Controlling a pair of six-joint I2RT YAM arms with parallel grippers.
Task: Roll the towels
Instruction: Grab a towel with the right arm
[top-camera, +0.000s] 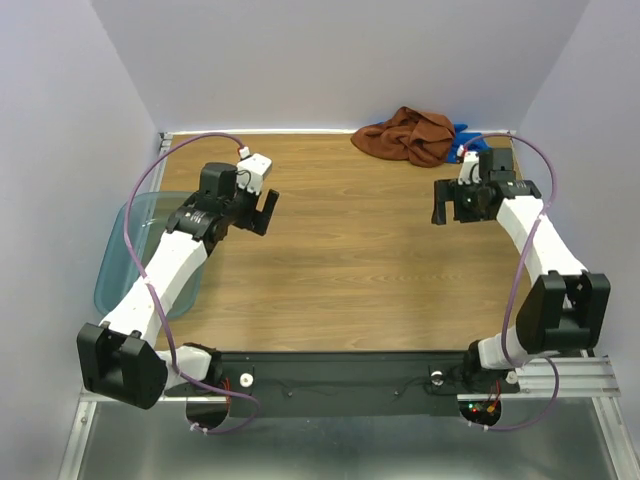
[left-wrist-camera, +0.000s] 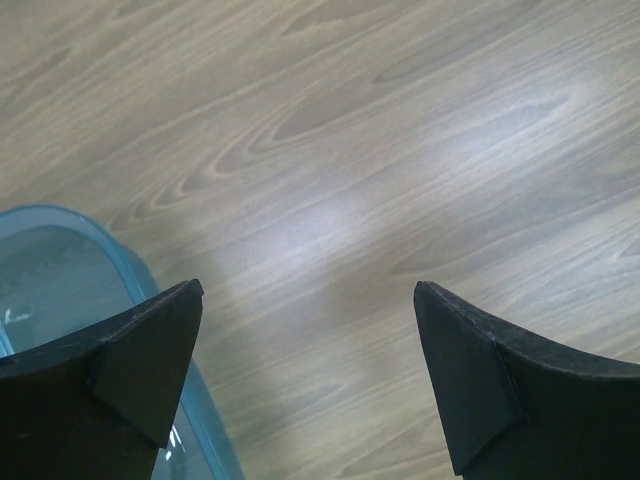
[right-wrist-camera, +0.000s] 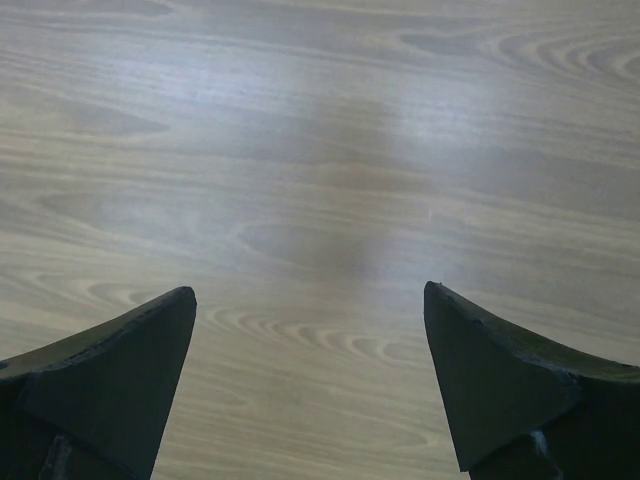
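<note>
A rust-brown towel (top-camera: 406, 135) lies crumpled at the table's back edge, right of centre. A blue towel (top-camera: 464, 133) peeks out from behind its right side, mostly hidden. My left gripper (top-camera: 262, 210) hangs open over the left part of the table, far from both towels. In its wrist view the fingers (left-wrist-camera: 150, 360) frame bare wood and nothing lies between them. My right gripper (top-camera: 448, 203) hovers open a little in front of the towels, to their right. Only wood grain shows between its fingers (right-wrist-camera: 500, 370). Neither wrist view shows a towel.
A translucent teal bin (top-camera: 135, 250) sits at the table's left edge, under the left arm; its rim (left-wrist-camera: 130, 275) shows at the lower left of the left wrist view. Grey walls close in the back and both sides. The wooden tabletop (top-camera: 350, 250) spans the middle.
</note>
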